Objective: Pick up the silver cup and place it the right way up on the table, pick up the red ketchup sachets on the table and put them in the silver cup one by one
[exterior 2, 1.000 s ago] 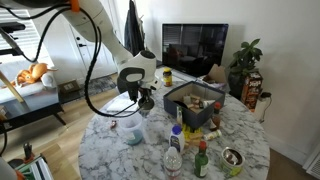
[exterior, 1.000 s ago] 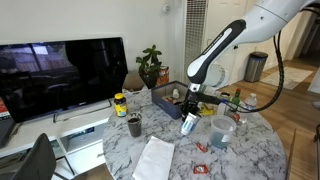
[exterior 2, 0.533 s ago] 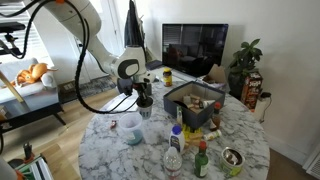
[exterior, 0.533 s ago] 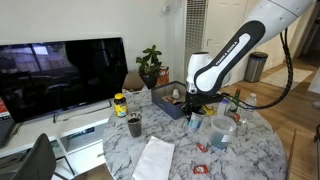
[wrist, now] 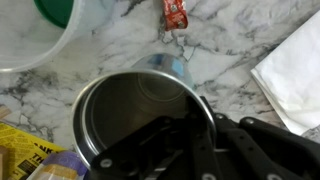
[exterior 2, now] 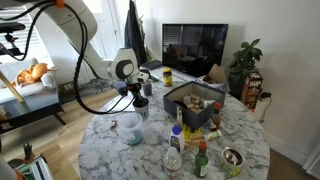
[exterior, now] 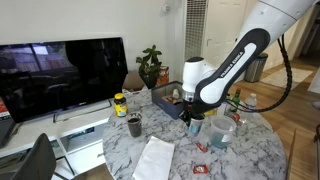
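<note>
1. The gripper (wrist: 195, 138) is opening its dark fingers on the wall of the silver cup (wrist: 130, 105). In the wrist view one finger is reaching inside the rim and the other is on the outside, so the jaws are only a narrow gap apart, with the metal between them.
2. The silver cup is sitting mouth-up under the wrist camera, showing its dark inside. Whether its base is touching the table (wrist: 235, 45) cannot be told.
3. In both exterior views the arm is leaning down over the marbled top, with the gripper (exterior: 191, 117) (exterior 2: 141, 100) hanging low near the middle of the table (exterior: 255, 150).
4. One of the red ketchup sachets (wrist: 176, 12) is lying flat on the marble just beyond the cup, apart from it. In an exterior view one more is lying (exterior: 203, 147) toward the table's near edge.
5. A clear plastic cup (wrist: 30, 35) is standing just beside the silver cup, and a white napkin (wrist: 295, 75) is lying on the opposite side.
</note>
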You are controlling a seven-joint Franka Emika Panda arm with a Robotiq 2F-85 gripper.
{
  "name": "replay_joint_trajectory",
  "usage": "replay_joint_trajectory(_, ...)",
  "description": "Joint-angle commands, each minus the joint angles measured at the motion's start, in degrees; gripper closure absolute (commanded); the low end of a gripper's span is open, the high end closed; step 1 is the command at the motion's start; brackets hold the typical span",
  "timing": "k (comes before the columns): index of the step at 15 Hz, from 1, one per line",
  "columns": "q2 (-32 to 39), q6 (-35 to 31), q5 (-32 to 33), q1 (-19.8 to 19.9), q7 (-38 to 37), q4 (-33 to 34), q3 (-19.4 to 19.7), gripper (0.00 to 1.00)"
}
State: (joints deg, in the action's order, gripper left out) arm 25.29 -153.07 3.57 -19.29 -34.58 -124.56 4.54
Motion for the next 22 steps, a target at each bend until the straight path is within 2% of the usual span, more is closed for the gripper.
replay_joint_trajectory(1, 2.3, 0.0, 3.9, -1.8, -3.0, 1.1, 1.7, 0.95)
replay_joint_trajectory(3, 3.0, -0.3, 4.3, -1.8, -3.3, 1.3, 1.9, 1.0)
replay_joint_trajectory(5, 3.0, -0.3, 4.7, -1.8, -3.7, 1.5, 2.0, 1.0)
replay_joint_trajectory(6, 2.6, -0.3, 4.4, -1.7, -3.8, 1.3, 1.8, 0.71)
replay_joint_trajectory(7, 1.9, -0.3, 4.1, -1.5, -3.7, 1.1, 1.7, 0.71)
replay_joint_trajectory(12, -4.8, 1.6, 3.5, -1.2, -3.5, -1.2, 0.5, 0.34)
replay_joint_trajectory(14, -7.9, 1.9, 3.5, -0.5, -0.7, -3.0, -1.4, 0.2)
replay_joint_trajectory(16, -10.4, 2.9, 2.2, 1.1, 5.6, -4.5, -4.7, 0.05)
replay_joint_trajectory(17, -11.2, 2.9, 1.5, 1.4, 8.4, -5.7, -6.2, 0.0)
replay_joint_trajectory(21, -13.3, 2.8, 0.8, 1.9, 17.6, -9.2, -11.2, 0.0)
replay_joint_trajectory(22, -10.9, 2.6, 2.5, 1.4, 12.4, -5.8, -9.4, 0.0)
